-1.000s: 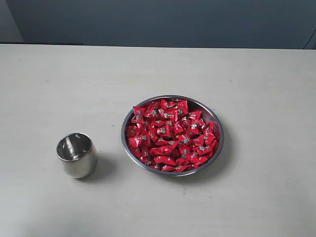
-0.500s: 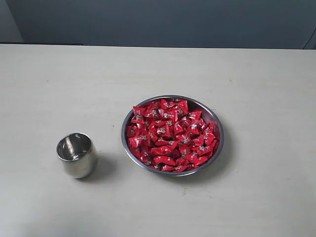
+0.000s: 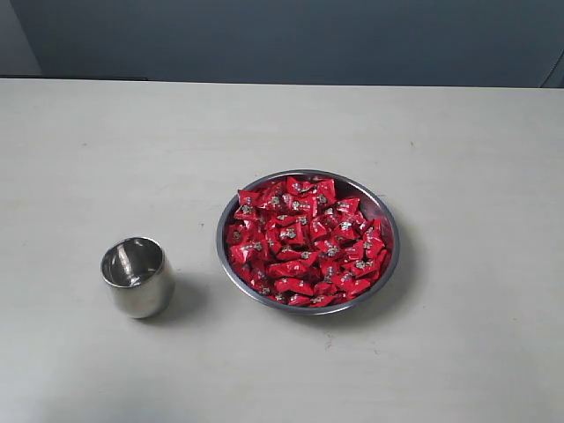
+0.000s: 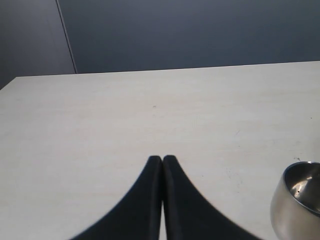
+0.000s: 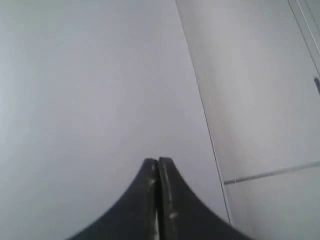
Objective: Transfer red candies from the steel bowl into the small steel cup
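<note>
A pale matte table (image 3: 132, 141) is shown. Two items are set directly on it: the steel bowl (image 3: 374, 204), approx. at ctr, and the small steel cup (image 3: 137, 286), upright, at the bowl's 8 o'clock, near but not touching.

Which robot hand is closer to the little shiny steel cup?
Left, likely. The small rounded steel cup sits beside the left gripper; the right gripper sees no cup.

Red candies (image 3: 304, 242) glossy red, white-dark print marks. Steel bowl (image 3: 385, 218), small steel cup (image 3: 137, 278) silver. Table (image 3: 132, 150) off-white.
</note>
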Available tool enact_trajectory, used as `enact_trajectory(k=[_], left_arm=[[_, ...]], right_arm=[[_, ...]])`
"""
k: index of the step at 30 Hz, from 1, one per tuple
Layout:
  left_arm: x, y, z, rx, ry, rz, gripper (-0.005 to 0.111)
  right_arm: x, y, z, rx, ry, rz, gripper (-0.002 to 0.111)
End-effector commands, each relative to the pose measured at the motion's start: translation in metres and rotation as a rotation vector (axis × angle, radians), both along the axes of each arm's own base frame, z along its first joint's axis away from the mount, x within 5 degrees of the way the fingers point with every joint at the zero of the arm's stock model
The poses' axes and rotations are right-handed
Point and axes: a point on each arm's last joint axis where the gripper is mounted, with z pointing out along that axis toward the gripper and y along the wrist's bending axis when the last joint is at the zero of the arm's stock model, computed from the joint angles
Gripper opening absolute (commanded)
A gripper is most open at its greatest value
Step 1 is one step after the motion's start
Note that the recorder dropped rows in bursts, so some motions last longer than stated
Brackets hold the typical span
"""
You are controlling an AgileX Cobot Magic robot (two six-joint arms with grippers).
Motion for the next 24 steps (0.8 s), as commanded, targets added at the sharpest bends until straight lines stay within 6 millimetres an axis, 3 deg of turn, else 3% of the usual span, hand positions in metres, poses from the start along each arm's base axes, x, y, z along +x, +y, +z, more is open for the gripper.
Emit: enact_trajectory(k=[1,5,8,15,19,24], left_arm=[[0.0,0.0,-0.001,-0.003,-0.003,0.001,0.0],[0.0,0.0,-0.001,-0.003,-0.003,0.001,0.0],[0.0,0.0,-0.001,-0.003,-0.003,0.001,0.0],[0.0,0.0,-0.001,-0.003,-0.003,0.001,0.0],[0.0,0.0,-0.001,-0.003,-0.003,0.001,0.0],[0.0,0.0,-0.001,-0.003,-0.003,0.001,0.0]], right_arm=[[0.008,0.002,0.037,-0.042,0.023,0.005,-0.001],[0.053,0.0,0.046,-0.009,0.378,0.043,-0.001],[0.086,0.002,0.06,-0.018,0.54,0.095,-0.001],[0.155,0.039,0.075,-0.306,0.832,0.282,-0.001],[0.2,0.069,0.062,-0.437,1.029,0.44,-0.001],[0.246,0.1,0.016,-0.466,1.263,0.74,-0.001]])
